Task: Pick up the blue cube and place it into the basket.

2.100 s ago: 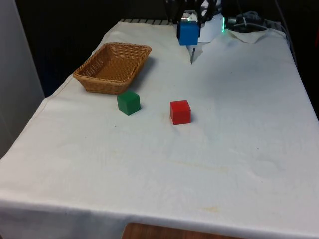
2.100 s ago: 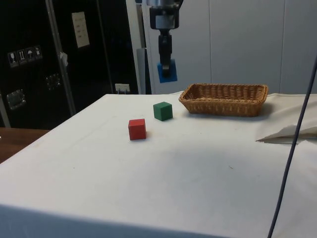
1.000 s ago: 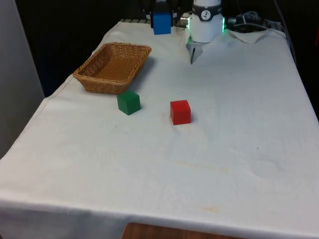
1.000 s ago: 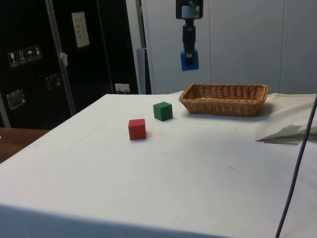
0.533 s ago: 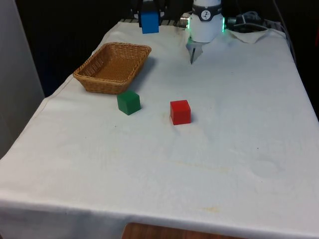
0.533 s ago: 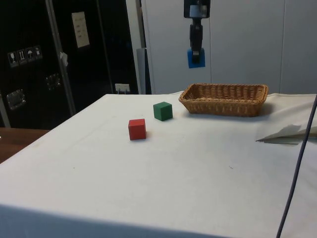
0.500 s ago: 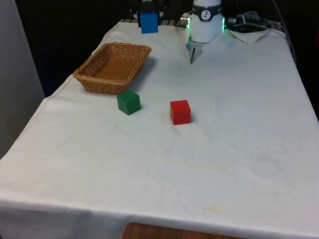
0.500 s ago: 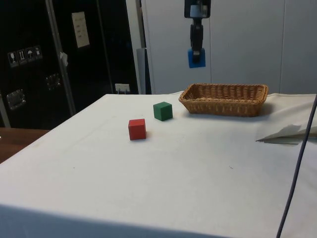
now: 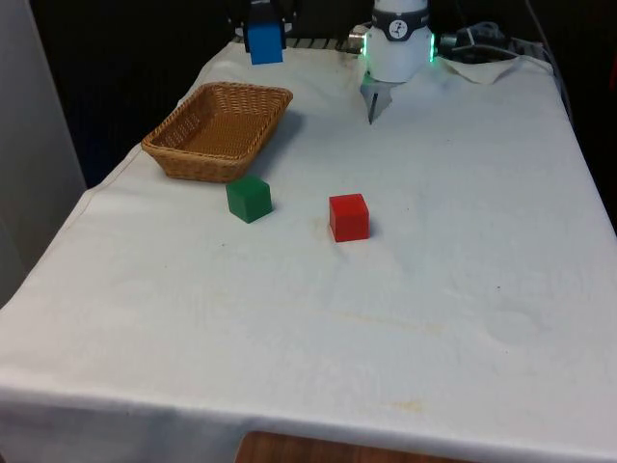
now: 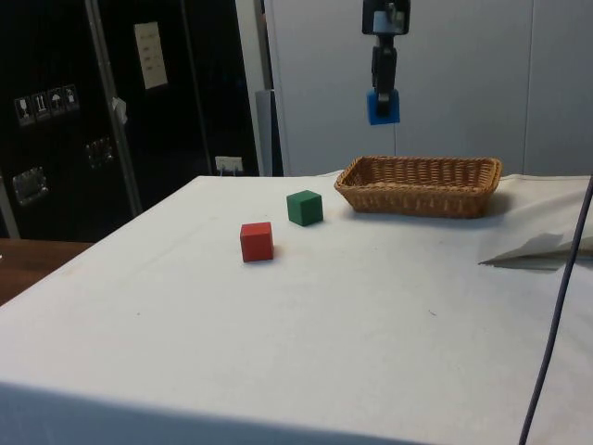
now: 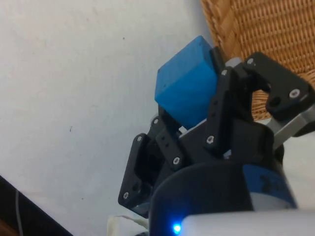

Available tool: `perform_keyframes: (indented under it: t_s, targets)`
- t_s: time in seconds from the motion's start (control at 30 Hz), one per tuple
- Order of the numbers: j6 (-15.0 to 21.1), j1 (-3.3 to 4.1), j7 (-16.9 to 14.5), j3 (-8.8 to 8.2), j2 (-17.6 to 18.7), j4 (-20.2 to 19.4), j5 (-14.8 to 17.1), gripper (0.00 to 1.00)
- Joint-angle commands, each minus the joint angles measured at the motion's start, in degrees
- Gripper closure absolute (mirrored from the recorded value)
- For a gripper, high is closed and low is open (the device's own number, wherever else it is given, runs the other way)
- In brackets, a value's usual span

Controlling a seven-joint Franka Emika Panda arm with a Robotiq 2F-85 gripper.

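Blue cube (image 10: 383, 106), clamped in the fingers (image 11: 224, 93) high above the bench (image 9: 434, 270) at the basket's (image 10: 419, 185) edge, should travel further over the basket's middle, then lower before release.

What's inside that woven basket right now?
Nothing I can see: the basket shows bare wicker inside. The blue cube hangs in the gripper above its edge. The near wall hides some floor.

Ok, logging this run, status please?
Tool shut on blue cube, high in the air. Cube near basket edge, not yet inside. Nothing in the way.
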Motion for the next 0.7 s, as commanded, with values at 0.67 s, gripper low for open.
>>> perform_keyframes:
  t_s: [0.67]
  targets:
    - [3.55, -0.17, -6.07, -6.02, 4.41, 0.57, -0.11, 1.00]
